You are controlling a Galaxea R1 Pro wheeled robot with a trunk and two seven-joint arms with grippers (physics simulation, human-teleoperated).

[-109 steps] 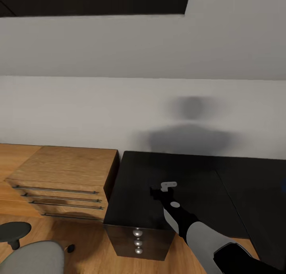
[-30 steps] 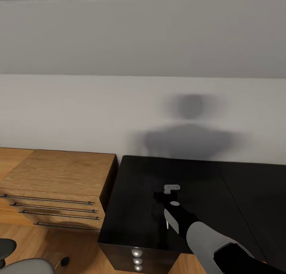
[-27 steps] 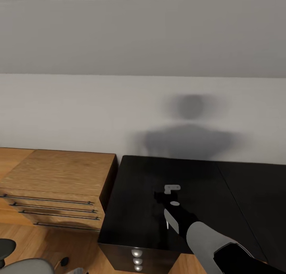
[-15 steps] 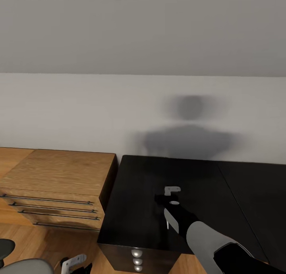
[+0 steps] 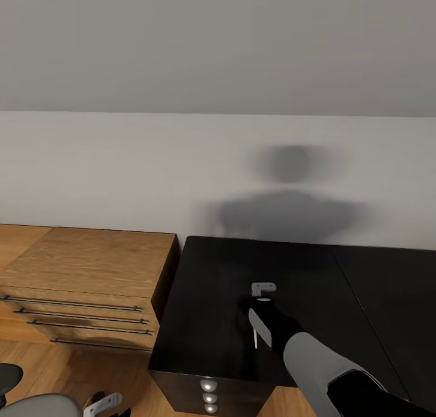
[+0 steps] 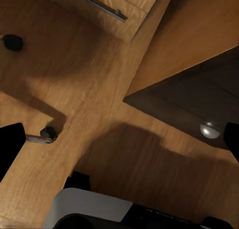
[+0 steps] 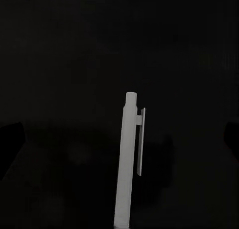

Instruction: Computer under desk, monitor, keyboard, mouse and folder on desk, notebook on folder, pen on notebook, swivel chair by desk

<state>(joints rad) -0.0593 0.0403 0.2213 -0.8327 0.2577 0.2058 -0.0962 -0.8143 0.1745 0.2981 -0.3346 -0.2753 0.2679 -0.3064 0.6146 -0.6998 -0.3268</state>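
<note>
Right hand open over the pen on the black counter

The pen, a pale whitish stick with a clip on one side, lies below the fingers of the right hand on the glossy counter; from the head view it shows as a thin pale sliver along the wrist. The fingers are open above the pen. The right arm reaches forward from the lower right, its hand above the near middle of the counter top, close to the end with the drawer unit and its silver knobs. The left hand hangs low over the wooden floor beside the swivel chair, fingers spread apart and holding nothing. A light wooden chest of drawers, all drawers shut, stands just left of the counter.
</note>
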